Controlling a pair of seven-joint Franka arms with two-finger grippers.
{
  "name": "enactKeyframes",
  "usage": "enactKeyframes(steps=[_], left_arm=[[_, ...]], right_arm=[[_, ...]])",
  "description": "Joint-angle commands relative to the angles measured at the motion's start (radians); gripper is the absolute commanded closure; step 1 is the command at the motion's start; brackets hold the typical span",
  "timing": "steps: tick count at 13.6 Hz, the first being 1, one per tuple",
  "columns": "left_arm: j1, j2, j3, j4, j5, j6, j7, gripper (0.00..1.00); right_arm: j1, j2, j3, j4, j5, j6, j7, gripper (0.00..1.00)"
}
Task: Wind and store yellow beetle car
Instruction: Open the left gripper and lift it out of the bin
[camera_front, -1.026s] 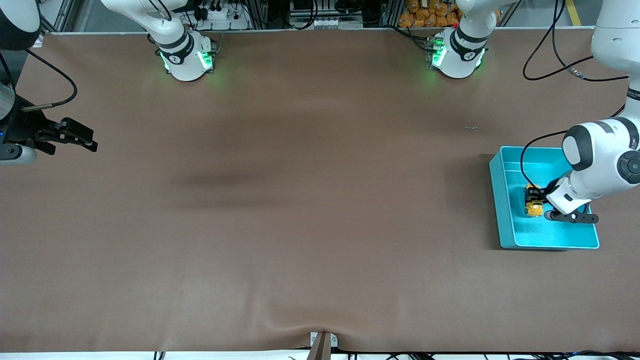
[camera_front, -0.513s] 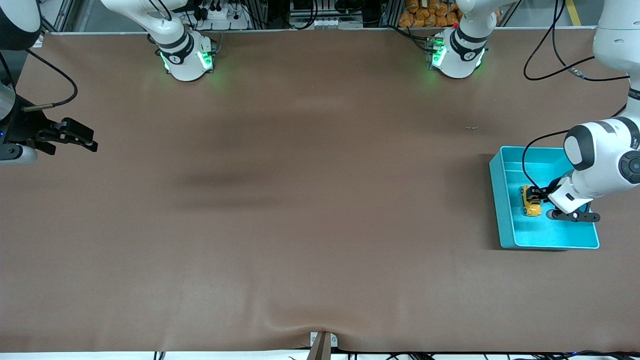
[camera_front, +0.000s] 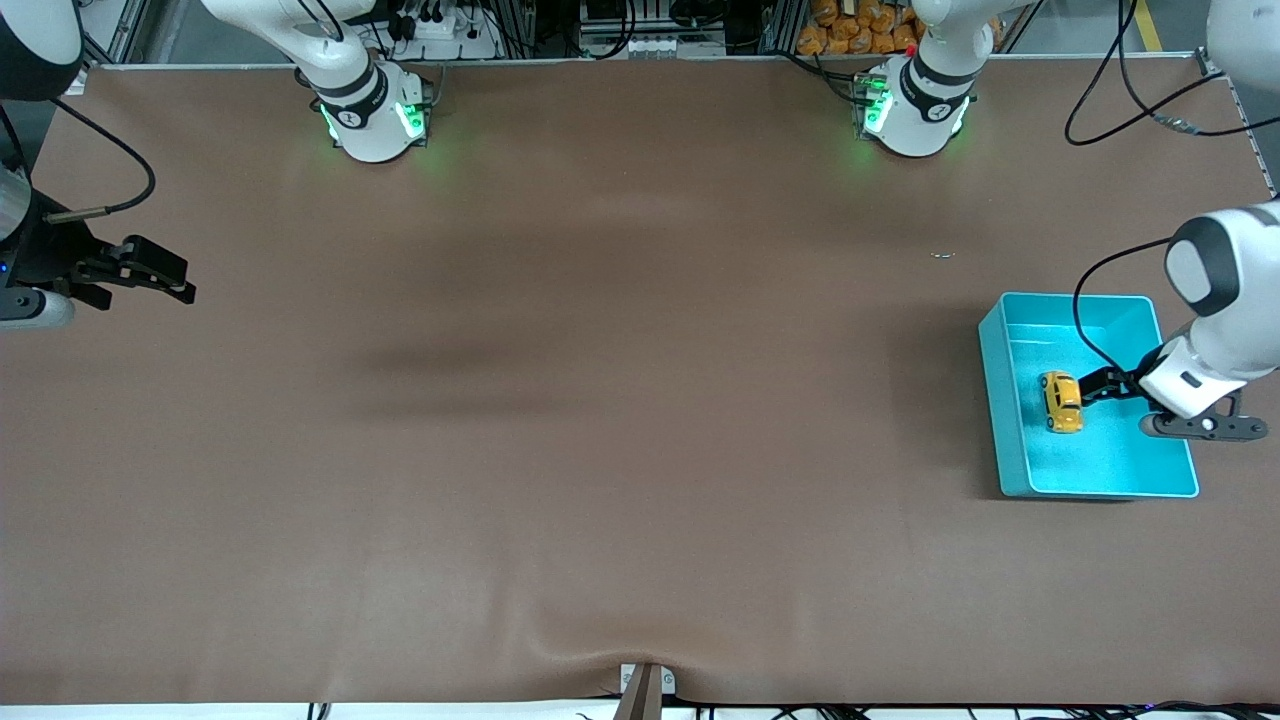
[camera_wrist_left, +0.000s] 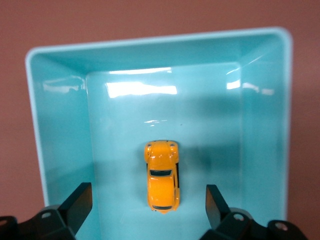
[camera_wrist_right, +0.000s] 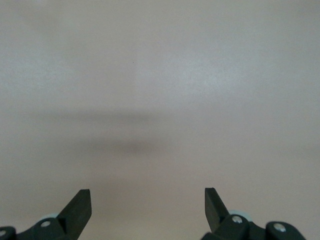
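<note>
The right gripper (camera_front: 160, 272) waits with fingers apart over the worktop (camera_front: 600, 400). One yellow beetle car (camera_front: 1062, 401) now lies free in the one turquoise bin (camera_front: 1000, 400); the left gripper (camera_front: 1100, 383) has released it and drawn back, fingers spread.

Left gripper (camera_front: 1103, 384) lets go of yellow beetle car (camera_front: 1061, 401), fingers now spread, drawn back from it; car rests on turquoise bin (camera_front: 1005, 400) floor.

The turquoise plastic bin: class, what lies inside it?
Inside the turquoise plastic bin sits only the tiny yellow beetle car on its floor. The open left hand overhead covers part of that floor.
</note>
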Motion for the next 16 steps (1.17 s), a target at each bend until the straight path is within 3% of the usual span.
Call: enactKeyframes(steps=[1, 4, 7, 8, 12, 16], left_arm=[[0.005, -0.075, -0.072, 0.012, 0.016, -0.086, -0.036, 0.00], [0.005, -0.098, -0.141, 0.125, -0.039, -0.264, -0.039, 0.00], [-0.021, -0.124, -0.167, 0.222, -0.059, -0.416, -0.111, 0.00], [-0.065, -0.152, -0.152, 0.230, -0.062, -0.455, -0.125, 0.00], [-0.299, -0.231, 0.028, 0.233, -0.082, -0.502, -0.168, 0.00], [-0.386, -0.326, 0.069, 0.233, -0.091, -0.622, -0.219, 0.00]], right_arm=[[-0.005, -0.003, 0.009, 0.006, -0.015, -0.004, 0.016, 0.00], [-0.005, -0.003, 0.009, 0.006, -0.015, -0.004, 0.016, 0.00], [-0.005, -0.003, 0.009, 0.006, -0.014, -0.004, 0.016, 0.00], [-0.005, -0.003, 0.009, 0.006, -0.015, -0.002, 0.016, 0.00], [-0.005, -0.003, 0.009, 0.006, -0.015, -0.002, 0.016, 0.00], [-0.005, -0.002, 0.009, 0.006, -0.015, -0.002, 0.016, 0.00]])
